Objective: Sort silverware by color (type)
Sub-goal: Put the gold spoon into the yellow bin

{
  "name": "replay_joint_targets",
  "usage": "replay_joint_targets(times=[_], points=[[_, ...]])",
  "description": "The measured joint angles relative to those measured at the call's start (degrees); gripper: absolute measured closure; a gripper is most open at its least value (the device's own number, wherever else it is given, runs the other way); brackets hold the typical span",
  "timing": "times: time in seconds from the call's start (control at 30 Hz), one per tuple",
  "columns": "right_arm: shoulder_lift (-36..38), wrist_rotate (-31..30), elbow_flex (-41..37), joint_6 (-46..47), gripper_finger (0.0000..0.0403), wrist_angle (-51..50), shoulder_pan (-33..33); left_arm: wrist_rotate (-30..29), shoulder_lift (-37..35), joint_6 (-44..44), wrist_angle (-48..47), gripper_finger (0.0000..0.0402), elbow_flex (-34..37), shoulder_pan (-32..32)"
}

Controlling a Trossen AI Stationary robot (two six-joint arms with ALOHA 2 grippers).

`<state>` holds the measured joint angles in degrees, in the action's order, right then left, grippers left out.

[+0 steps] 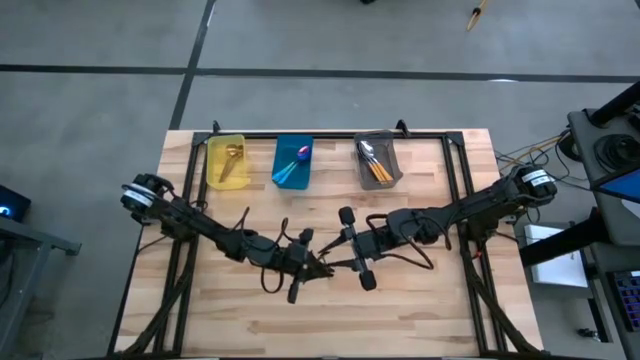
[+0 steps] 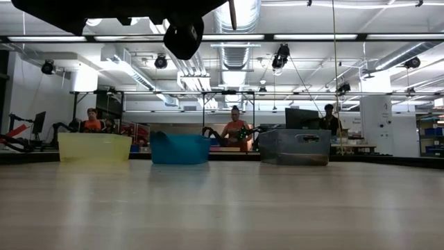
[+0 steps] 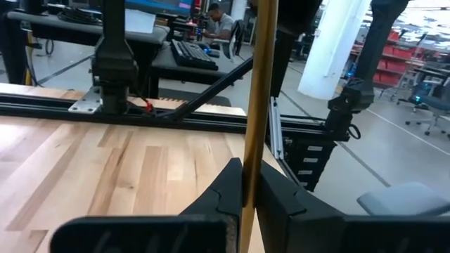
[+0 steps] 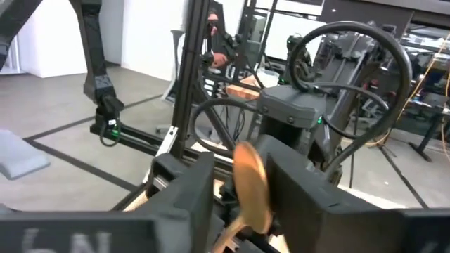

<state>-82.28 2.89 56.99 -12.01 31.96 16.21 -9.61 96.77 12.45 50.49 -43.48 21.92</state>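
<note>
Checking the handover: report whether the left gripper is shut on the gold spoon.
Shut. The left gripper's fingers pinch the gold spoon's handle, no gap.

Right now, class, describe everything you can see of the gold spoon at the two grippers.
The gold spoon looks like shiny gold metal throughout, with a thin straight handle and a small oval bowl. It is held up off the wooden table, near its middle. The left gripper is shut on the handle, and the bowl sits within the right gripper.
</note>
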Motion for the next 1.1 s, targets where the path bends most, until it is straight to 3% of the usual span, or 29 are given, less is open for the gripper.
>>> replay_joint_targets(times=[0.23, 0.43, 0.73, 1.1], points=[[0.00, -0.08, 0.00, -1.02, 0.0382, -0.01, -0.09, 0.16, 0.00, -0.03, -0.37, 0.0394, 0.00, -0.12], [0.00, -0.38, 0.00, -1.92, 0.0389, -0.16, -0.09, 0.15, -0.23, 0.20, -1.08, 0.0383, 0.00, -0.11], [0.17, -2.12, 0.00, -1.77, 0.0391, -0.73, -0.07, -0.55, -1.56, 0.13, -3.88, 0.0331, 0.00, -0.43], [4.70, -7.76, 0.00, -3.31, 0.0391, -8.85, 0.08, -10.87, -7.41, -2.62, -15.11, 0.0247, 0.00, -0.44]])
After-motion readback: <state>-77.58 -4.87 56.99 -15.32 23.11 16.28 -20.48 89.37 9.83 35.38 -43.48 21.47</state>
